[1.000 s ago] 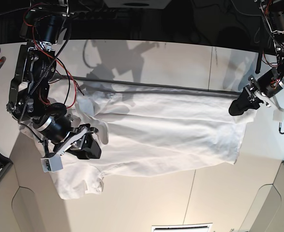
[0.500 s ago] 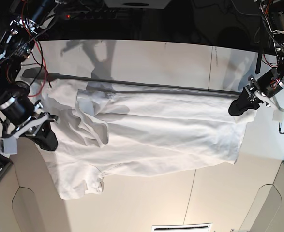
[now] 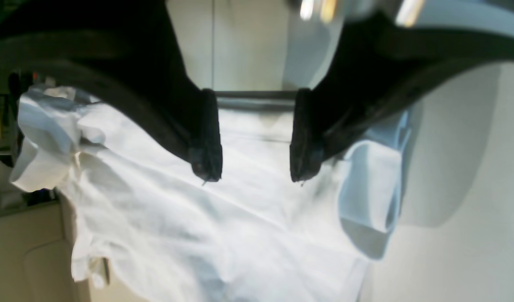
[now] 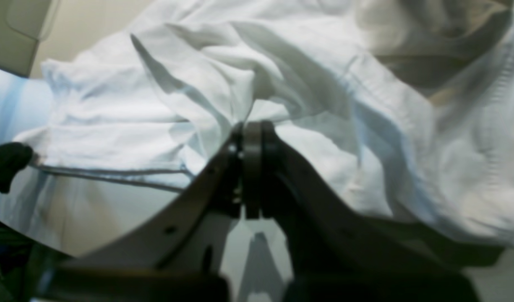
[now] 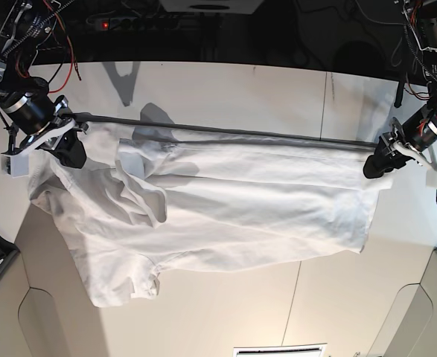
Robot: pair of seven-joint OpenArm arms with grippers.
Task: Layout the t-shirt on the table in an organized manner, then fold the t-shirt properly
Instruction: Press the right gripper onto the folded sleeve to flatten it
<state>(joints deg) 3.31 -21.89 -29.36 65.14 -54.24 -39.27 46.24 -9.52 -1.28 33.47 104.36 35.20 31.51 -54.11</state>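
Observation:
The white t-shirt (image 5: 263, 201) lies spread and wrinkled across the table (image 5: 225, 89), with its bunched sleeve end at the left. At the shirt's upper-left edge my right gripper (image 5: 69, 152) is shut. In the right wrist view the right gripper (image 4: 250, 126) is empty above the t-shirt (image 4: 366, 105). My left gripper (image 5: 378, 165) hovers at the shirt's right edge. The left wrist view shows the left gripper (image 3: 254, 167) open over the t-shirt (image 3: 198, 209), with nothing between its fingers.
A thin dark seam (image 5: 240, 132) runs across the table just behind the shirt. Cut-out corners sit at the front left (image 5: 47, 320) and front right (image 5: 419, 320). Cables and dark gear line the back edge. A small white block (image 5: 430, 177) hangs beside the left gripper.
My right gripper swung from the shirt's left-middle out to the left and back to its upper-left edge, shutting near the end. The left gripper shifted slightly right.

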